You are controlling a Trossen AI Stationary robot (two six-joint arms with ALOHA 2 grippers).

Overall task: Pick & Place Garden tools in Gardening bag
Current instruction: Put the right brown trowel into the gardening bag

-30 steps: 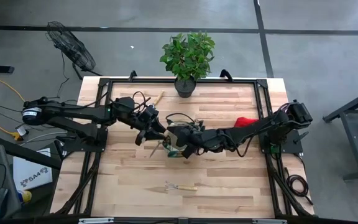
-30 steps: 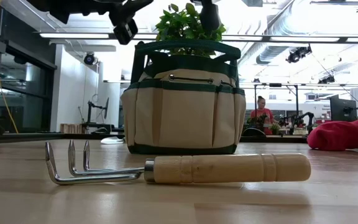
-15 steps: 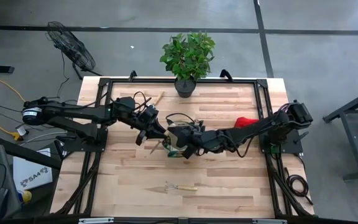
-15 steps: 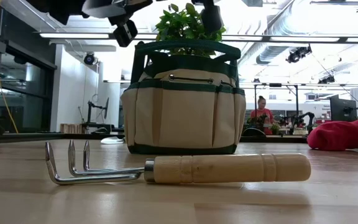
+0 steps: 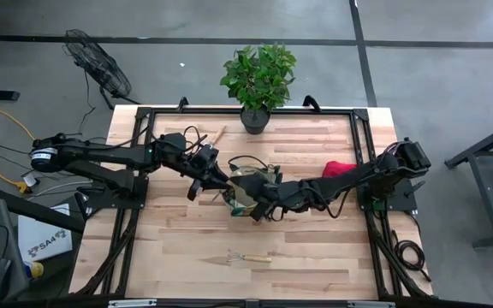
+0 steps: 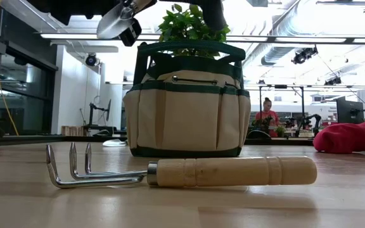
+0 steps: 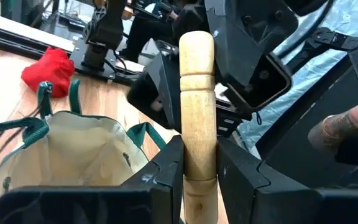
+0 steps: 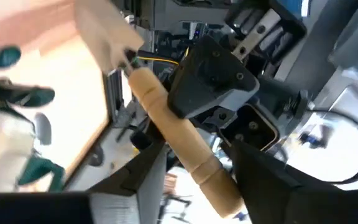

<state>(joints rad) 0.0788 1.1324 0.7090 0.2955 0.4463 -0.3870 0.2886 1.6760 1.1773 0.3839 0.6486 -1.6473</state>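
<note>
A wooden-handled trowel is held in the air above the tan gardening bag, which stands upright on the table. My left gripper is shut on the trowel's handle, and the metal blade shows at the top of the low view. My right gripper faces the left one, open, with its fingers on either side of the handle's butt end. A hand fork lies flat near the table's front edge. A red bundle lies at the right. Another wooden-handled tool lies at the far left. My left gripper pinches the trowel's wooden handle between its two fingers, on the part nearer the blade. The fingers come about level from the table's left. The handle sticks out past them toward my right gripper. The trowel is lifted clear, above the bag's mouth. My right gripper's fingers flank the handle's butt end from the table's right; I cannot tell whether they touch it.
A potted green plant stands at the table's far edge, behind the bag. The bag's green loop handles rise around its open mouth just below the trowel. A person's hand shows in the room beyond.
Both hands have stayed in place above the bag, and my right wrist has rolled. The trowel has turned about: in the low view its blade has swung down into sight at the top left, where only dark gripper parts showed a second ago.
</note>
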